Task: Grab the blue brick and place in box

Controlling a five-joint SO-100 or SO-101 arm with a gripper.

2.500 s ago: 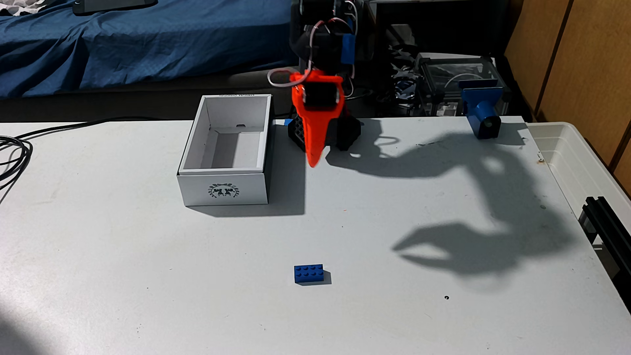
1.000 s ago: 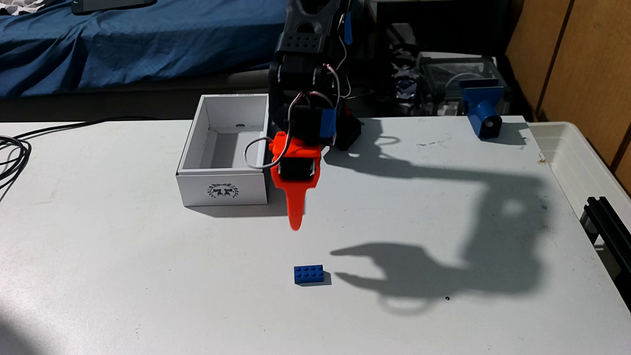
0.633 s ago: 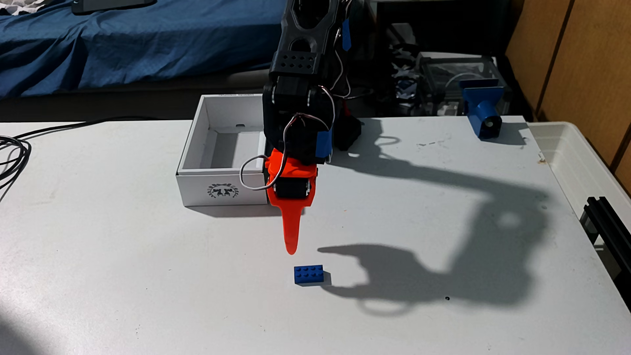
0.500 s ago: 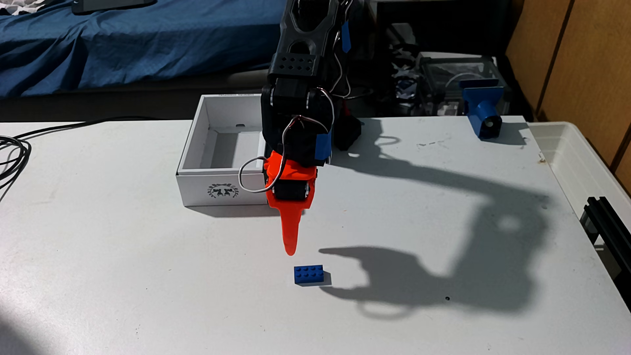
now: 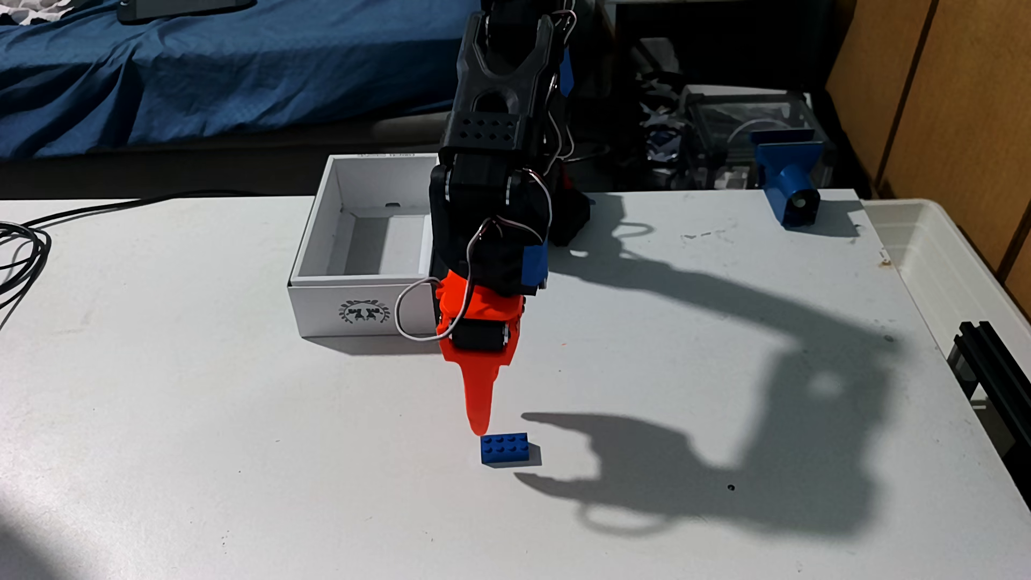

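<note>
- The blue brick [image 5: 505, 449] lies studs-up on the white table [image 5: 223, 446], well in front of the box [image 5: 365, 262].
- Our orange gripper [image 5: 478, 426] hangs edge-on, tip just above the brick's far-left corner; its shadow [image 5: 563, 446] shows spread jaws, holding nothing.
- We risk nudging the brick away if one finger lands on that corner.
- The box bears a dark wreath emblem [image 5: 364, 312]; its rim print is unreadable.

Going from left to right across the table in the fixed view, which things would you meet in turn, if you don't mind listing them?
Black cable → box → blue brick → blue printed bracket → translucent plastic bin.
</note>
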